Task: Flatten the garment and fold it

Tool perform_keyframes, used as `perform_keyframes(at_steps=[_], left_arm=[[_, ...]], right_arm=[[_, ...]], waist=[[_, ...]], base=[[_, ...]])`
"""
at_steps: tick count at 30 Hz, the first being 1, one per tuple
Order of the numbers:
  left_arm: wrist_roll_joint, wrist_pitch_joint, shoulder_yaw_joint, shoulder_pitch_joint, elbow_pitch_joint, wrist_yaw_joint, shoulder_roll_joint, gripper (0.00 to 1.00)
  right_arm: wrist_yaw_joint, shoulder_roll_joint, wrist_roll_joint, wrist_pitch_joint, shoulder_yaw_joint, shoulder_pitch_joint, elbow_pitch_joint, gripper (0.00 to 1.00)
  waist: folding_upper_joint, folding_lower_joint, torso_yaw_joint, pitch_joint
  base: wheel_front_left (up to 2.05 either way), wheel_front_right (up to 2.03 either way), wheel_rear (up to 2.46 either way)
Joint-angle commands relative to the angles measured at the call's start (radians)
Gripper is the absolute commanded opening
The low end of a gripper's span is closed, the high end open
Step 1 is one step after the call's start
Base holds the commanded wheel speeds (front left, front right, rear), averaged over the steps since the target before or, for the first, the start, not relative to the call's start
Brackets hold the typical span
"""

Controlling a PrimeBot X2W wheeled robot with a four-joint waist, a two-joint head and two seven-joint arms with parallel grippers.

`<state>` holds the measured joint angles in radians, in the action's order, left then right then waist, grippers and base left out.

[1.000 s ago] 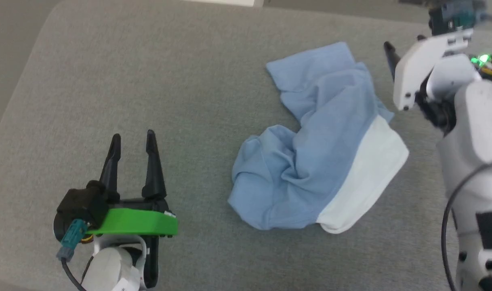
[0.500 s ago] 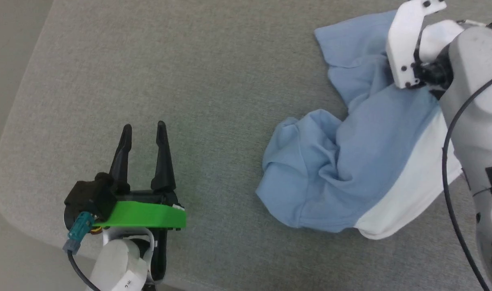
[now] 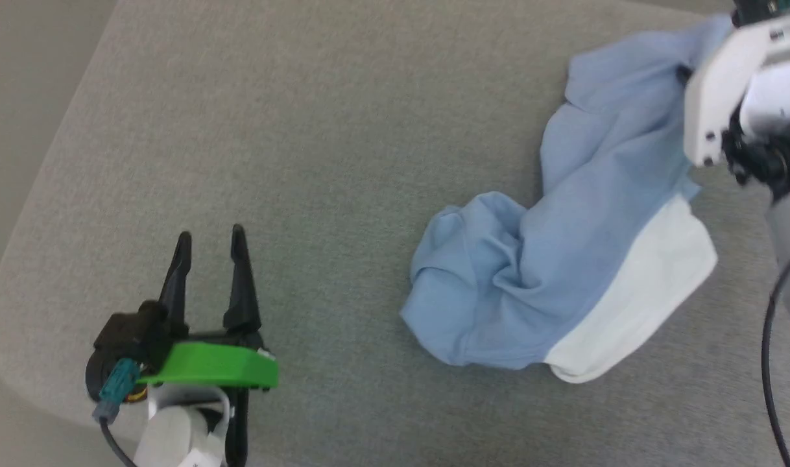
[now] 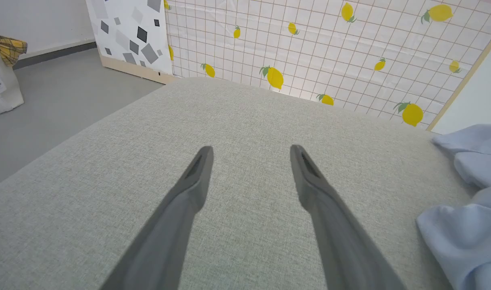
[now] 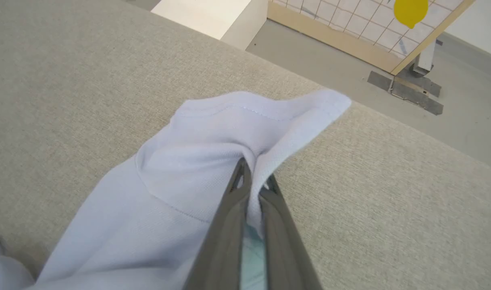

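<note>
There's the right claw point(image 5: 254, 179) pinched tight on an edge of the crumpled blue T-shirt point(image 3: 563, 246); left claw point(image 3: 210, 235) gapes wide, empty, over the grey surface point(image 3: 304, 130).

Garment point(image 3: 589, 194) — matt cloth, tabletop point(image 3: 304, 130) w/ coarse weave

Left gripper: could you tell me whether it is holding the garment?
No, the left gripper stands open over the grey surface, apart from the garment.

Grey fabric-covered surface point(image 3: 317, 130); lemon-print grid panel point(image 4: 350, 52) behind; grey floor point(image 4: 68, 88) at left.
</note>
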<state>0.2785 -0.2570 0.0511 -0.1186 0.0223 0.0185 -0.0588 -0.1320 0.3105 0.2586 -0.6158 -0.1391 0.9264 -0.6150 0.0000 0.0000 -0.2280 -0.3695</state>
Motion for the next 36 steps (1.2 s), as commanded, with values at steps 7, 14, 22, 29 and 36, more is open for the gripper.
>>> perform_keyframes(at_steps=[7, 14, 22, 29, 36], left_arm=[[-0.010, -0.005, -0.029, 0.092, 0.002, 0.011, -0.001, 1.00], [0.007, 0.024, -0.020, 0.127, 0.010, 0.011, -0.001, 1.00], [0.059, 0.088, 0.005, 0.133, 0.034, -0.002, 0.002, 1.00], [0.109, 0.388, 0.083, 0.002, 0.090, -0.049, -0.028, 1.00], [0.144, 0.780, 0.172, -0.088, 0.166, -0.053, -0.049, 1.00]], right_arm=[[0.001, -0.004, 0.029, -0.013, 0.224, -0.398, 0.222, 0.00], [0.001, -0.167, -0.022, -0.054, 0.434, -0.763, 0.359, 0.00], [0.001, -0.246, 0.011, 0.077, 0.528, -0.834, 0.437, 1.00], [0.001, -0.260, 0.012, 0.199, 0.613, -0.810, 0.466, 1.00], [0.001, -0.260, 0.042, 0.244, 0.573, -0.790, 0.412, 1.00]], waist=[[0.0000, 0.0000, 0.214, 0.230], [0.0000, 0.0000, 0.227, 0.263], [0.0000, 0.0000, 0.225, 0.286], [0.0000, 0.0000, 0.240, 0.275], [0.0000, 0.0000, 0.293, 0.240]], base=[[0.00, 0.00, 0.00], [0.00, 0.00, 0.00], [0.00, 0.00, 0.00], [0.00, 0.00, 0.00], [0.00, 0.00, 0.00]])
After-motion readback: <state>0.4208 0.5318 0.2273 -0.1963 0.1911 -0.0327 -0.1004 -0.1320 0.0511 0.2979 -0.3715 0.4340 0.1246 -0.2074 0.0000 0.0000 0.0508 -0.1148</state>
